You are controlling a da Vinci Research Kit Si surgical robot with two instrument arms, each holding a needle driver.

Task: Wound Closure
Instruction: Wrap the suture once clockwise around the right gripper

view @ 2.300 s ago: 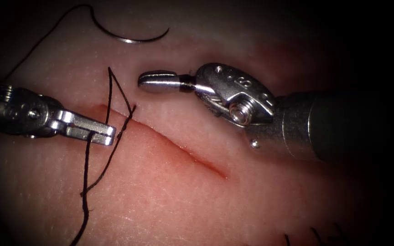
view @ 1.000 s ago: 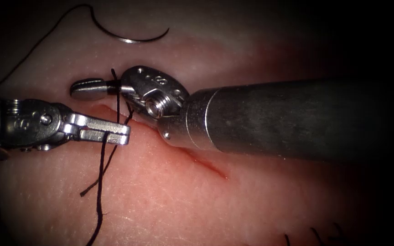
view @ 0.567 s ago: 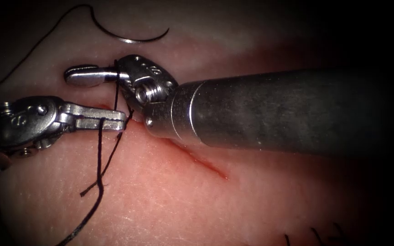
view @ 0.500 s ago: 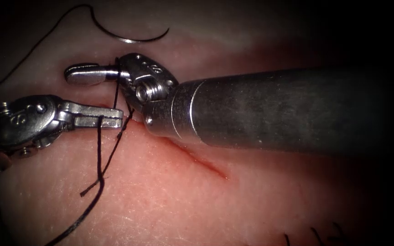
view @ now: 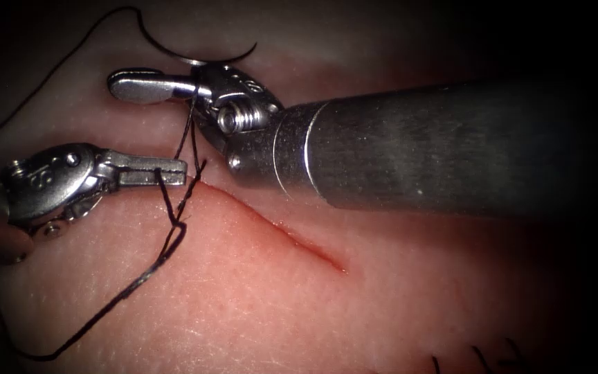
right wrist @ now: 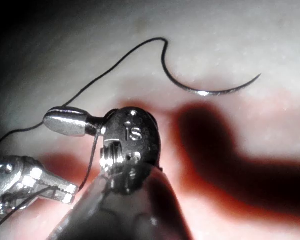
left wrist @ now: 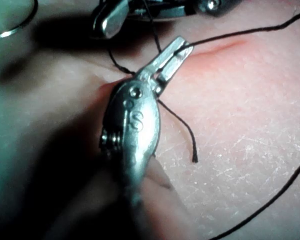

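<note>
Nearest, the tissue (view: pixel 257 305) carries the cut (view: pixel 271 225). At its left end the left hand (view: pixel 174 171) pinches the thread (view: pixel 167 201). Farther, the right hand (view: pixel 122 82) is pressed together, thread looped round it; a hard tug might tear the stitch. Farthest, the needle (view: pixel 202 59) lies free. Both wrists read "S".

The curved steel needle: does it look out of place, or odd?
Yes, a little. The curved steel needle lies loose on the pale tissue, beyond the cut, held by neither tool. The left tool grips the black thread, which also wraps the right tool.
</note>
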